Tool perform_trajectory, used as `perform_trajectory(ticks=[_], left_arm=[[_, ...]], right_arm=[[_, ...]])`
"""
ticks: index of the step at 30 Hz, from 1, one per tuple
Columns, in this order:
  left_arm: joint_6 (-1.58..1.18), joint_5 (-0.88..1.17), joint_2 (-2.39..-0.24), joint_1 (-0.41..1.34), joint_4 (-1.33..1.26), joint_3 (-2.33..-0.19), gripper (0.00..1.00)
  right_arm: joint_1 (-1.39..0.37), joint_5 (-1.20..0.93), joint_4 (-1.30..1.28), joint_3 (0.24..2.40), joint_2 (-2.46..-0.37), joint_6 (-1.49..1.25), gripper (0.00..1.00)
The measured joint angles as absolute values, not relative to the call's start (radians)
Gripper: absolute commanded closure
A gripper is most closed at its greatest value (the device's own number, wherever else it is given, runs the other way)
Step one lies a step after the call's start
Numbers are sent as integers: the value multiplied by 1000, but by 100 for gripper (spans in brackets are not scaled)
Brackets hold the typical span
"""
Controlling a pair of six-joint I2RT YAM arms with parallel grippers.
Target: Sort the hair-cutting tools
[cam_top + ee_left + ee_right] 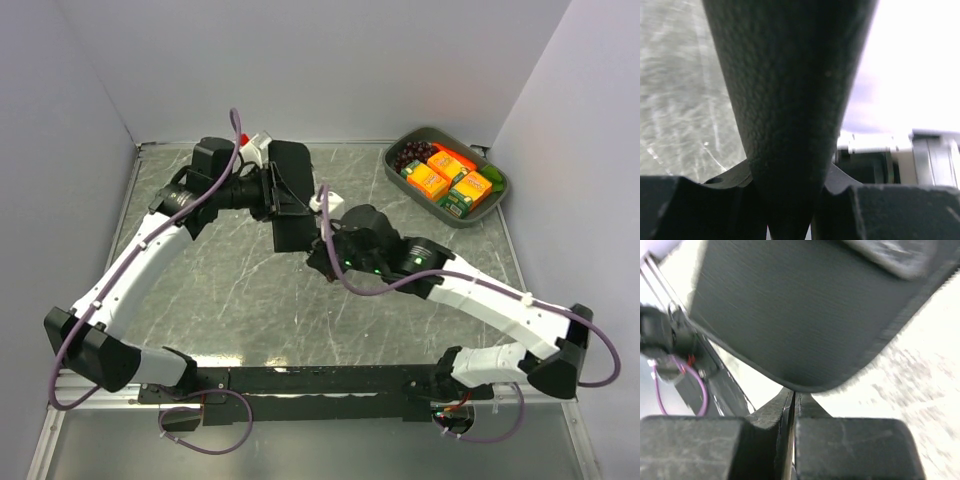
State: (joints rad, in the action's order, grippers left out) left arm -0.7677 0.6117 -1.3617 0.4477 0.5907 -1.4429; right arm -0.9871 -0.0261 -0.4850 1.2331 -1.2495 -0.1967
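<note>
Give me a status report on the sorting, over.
Left gripper clamped on black case. Right gripper shut at case's near end. Scissors, clips not in view. Food tray far right, clear of arms.

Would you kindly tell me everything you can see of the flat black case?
The case is a flat black rectangle with rounded corners and a finely grained, leather-like skin. It appears held up off the table, between the two arms. The left gripper is clamped on it. The right gripper, jaws closed, sits at one rounded corner; whether it pinches anything there cannot be told.
</note>
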Motion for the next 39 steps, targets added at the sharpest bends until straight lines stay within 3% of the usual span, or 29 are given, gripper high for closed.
perform_trajectory(ticks=[11, 16, 18, 21, 25, 34, 39], left_arm=[[-701, 939, -1312, 440, 376, -1304, 79], [-678, 1055, -1313, 449, 333, -1264, 80], [-658, 1068, -1321, 460, 338, -1264, 82], [-648, 1065, -1340, 476, 341, -1264, 88], [-676, 984, -1366, 498, 334, -1266, 97], [-863, 525, -1464, 506, 474, -1433, 99], [-944, 382, -1480, 504, 569, -1468, 99]], right_arm=[[-955, 1, -754, 1189, -1112, -133, 100], [-955, 50, -817, 1193, -1092, -109, 100], [-955, 52, -826, 1199, -1089, -110, 79], [-955, 51, -820, 1204, -1078, -135, 65], [-955, 58, -755, 1177, -1016, -210, 48], [-955, 114, -646, 1151, -1054, -325, 42], [-955, 117, -613, 1152, -1127, -329, 39]])
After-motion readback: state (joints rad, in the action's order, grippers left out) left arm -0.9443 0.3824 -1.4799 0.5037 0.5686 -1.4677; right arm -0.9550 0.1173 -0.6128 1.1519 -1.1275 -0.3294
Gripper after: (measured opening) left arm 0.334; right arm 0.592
